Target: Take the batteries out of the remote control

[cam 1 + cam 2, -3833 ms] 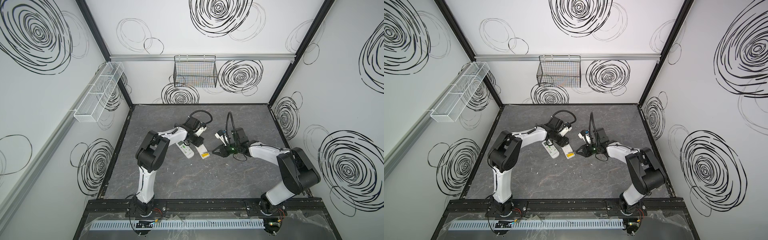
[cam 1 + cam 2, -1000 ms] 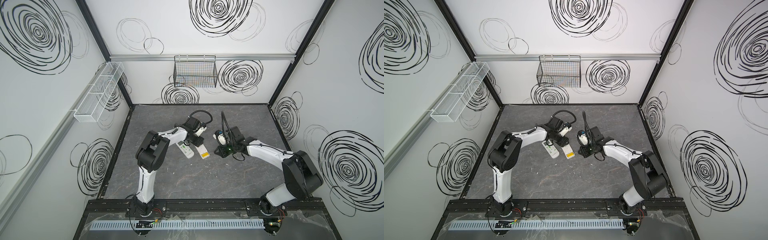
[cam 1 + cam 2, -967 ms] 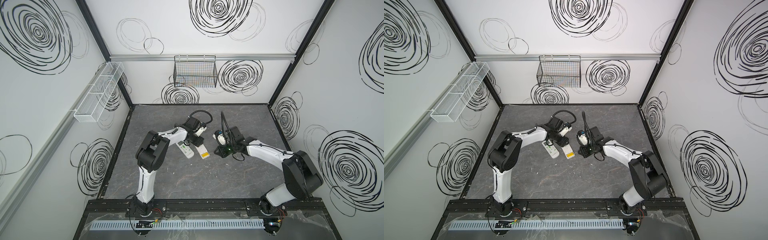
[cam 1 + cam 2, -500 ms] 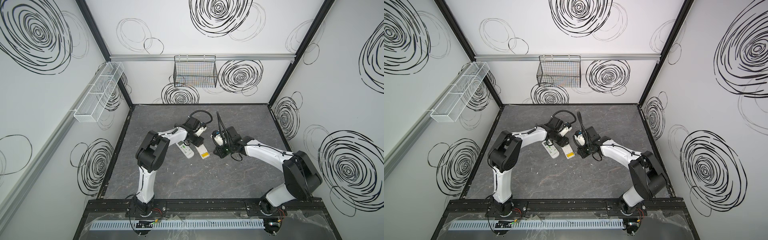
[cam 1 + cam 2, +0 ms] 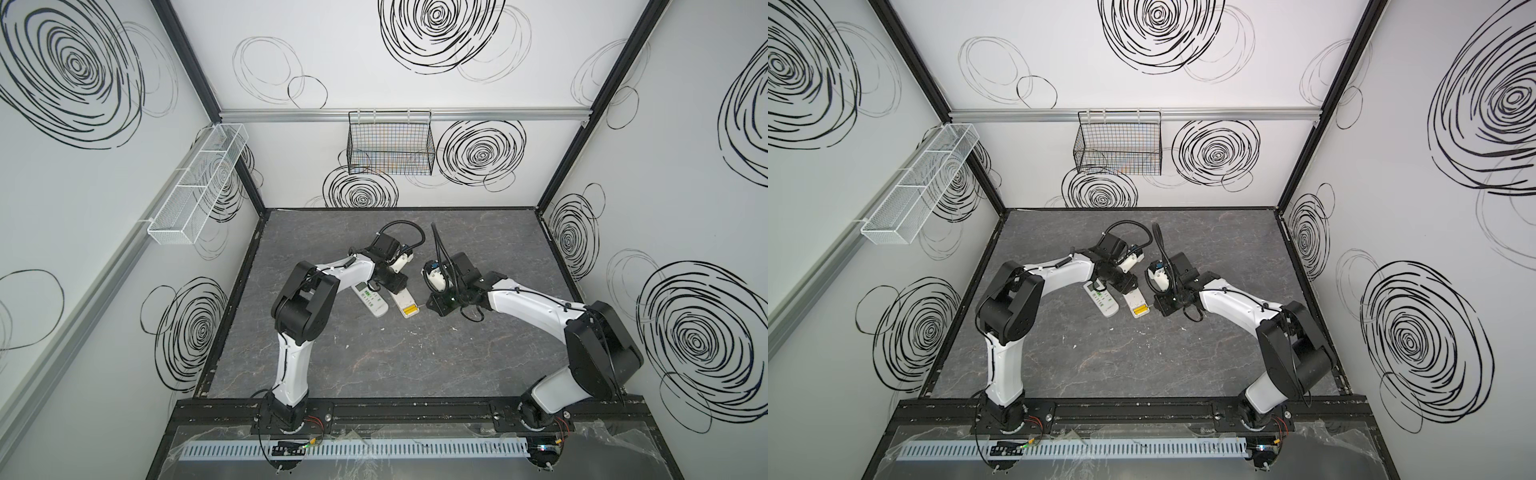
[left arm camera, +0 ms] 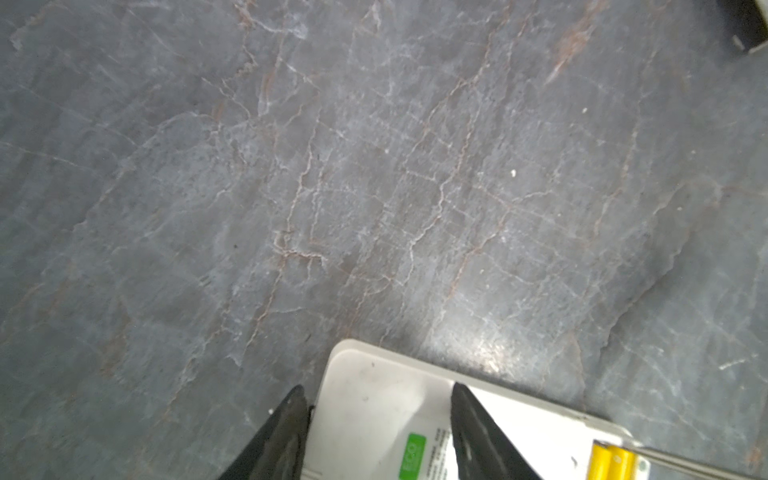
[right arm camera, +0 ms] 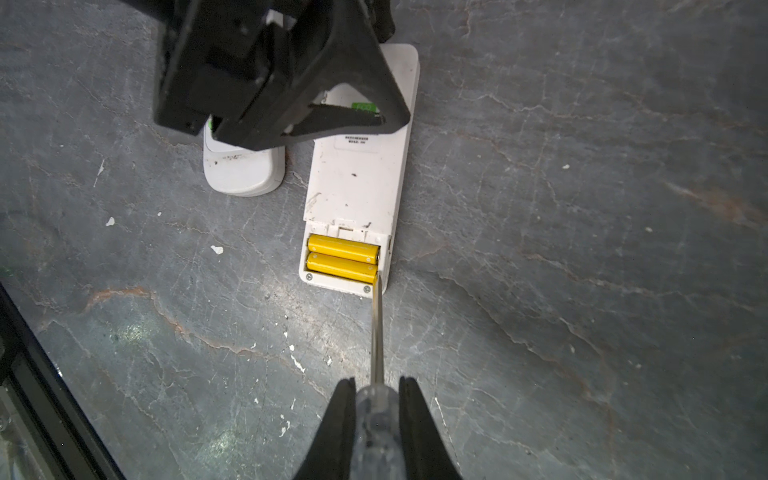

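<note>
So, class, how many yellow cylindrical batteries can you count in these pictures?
2 yellow cylindrical batteries, side by side in the open compartment of the white plastic remote. Others may be hidden.

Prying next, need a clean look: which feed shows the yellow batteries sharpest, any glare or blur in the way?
Right wrist view: yellow batteries and screwdriver shaft sharp, handle in the right gripper blurred, glare only on table. Left wrist view: soft, batteries cropped at the edge, glare beside the remote. Both top views: batteries tiny.

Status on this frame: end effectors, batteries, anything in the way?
Left end effector open, finger on remote. Right end effector shut on screwdriver, tip at two yellow batteries, both in open bay. Nothing blocking.
</note>
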Robot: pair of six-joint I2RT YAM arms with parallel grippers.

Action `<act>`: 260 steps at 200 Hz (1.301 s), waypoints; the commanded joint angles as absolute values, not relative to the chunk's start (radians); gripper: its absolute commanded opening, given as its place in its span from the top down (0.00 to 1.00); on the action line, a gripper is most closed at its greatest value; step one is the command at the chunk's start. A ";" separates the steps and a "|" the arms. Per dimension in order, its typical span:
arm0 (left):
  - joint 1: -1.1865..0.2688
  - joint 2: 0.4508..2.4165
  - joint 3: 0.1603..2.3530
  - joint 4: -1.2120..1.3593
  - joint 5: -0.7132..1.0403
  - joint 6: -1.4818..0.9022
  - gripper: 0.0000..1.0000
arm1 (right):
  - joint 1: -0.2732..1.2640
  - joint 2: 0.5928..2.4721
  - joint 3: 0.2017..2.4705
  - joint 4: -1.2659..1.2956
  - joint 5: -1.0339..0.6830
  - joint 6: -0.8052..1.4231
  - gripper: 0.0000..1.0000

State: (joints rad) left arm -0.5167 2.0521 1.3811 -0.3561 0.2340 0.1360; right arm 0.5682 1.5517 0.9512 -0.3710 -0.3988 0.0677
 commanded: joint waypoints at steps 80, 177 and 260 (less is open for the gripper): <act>-0.554 2.095 1.333 -0.479 0.265 0.158 0.43 | 0.486 1.654 0.876 -0.325 -0.729 0.071 1.00; -0.553 2.073 1.313 -0.469 0.259 0.158 0.43 | 0.432 1.678 0.793 -0.048 -1.049 0.258 1.00; -0.519 1.973 1.203 -0.400 0.265 0.137 0.46 | 0.409 1.677 0.639 0.332 -1.088 0.546 1.00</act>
State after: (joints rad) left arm -0.5152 1.9759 1.2514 -0.2665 0.2489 0.1417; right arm 0.4057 1.6707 0.6582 0.1741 -1.0508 0.4385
